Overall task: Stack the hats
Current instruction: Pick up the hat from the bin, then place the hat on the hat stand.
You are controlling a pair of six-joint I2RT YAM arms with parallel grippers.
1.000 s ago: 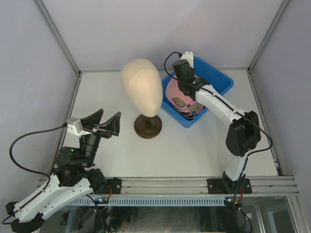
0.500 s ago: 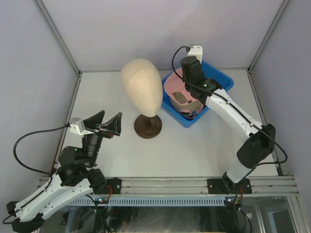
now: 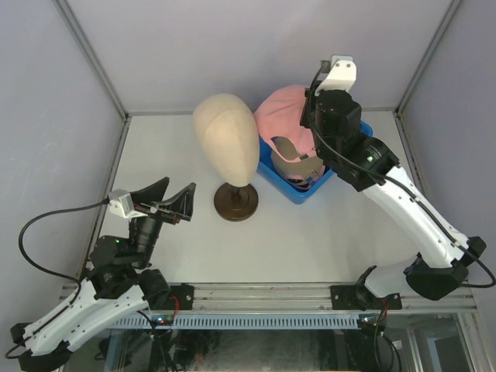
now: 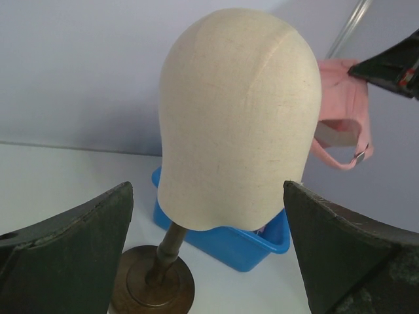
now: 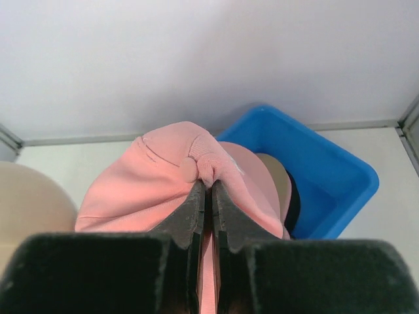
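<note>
A pink hat (image 3: 280, 118) hangs in the air over the blue bin (image 3: 356, 133), pinched at its crown fabric by my right gripper (image 5: 209, 186), which is shut on it. In the left wrist view the same pink hat (image 4: 344, 114) shows to the right of the mannequin head. A tan hat (image 5: 278, 180) and a black hat (image 5: 292, 203) lie in the bin beneath it. My left gripper (image 3: 165, 194) is open with nothing between its fingers, held well above the table at the left, pointing at the mannequin head (image 3: 226, 138).
The mannequin head stands on a brown round base (image 3: 235, 201) at mid-table, just left of the blue bin. Grey walls close the table in on the left, the back and the right.
My right gripper has risen from inside the bin with the pink hat, lifting it clear of the others. The left arm has hardly moved.
</note>
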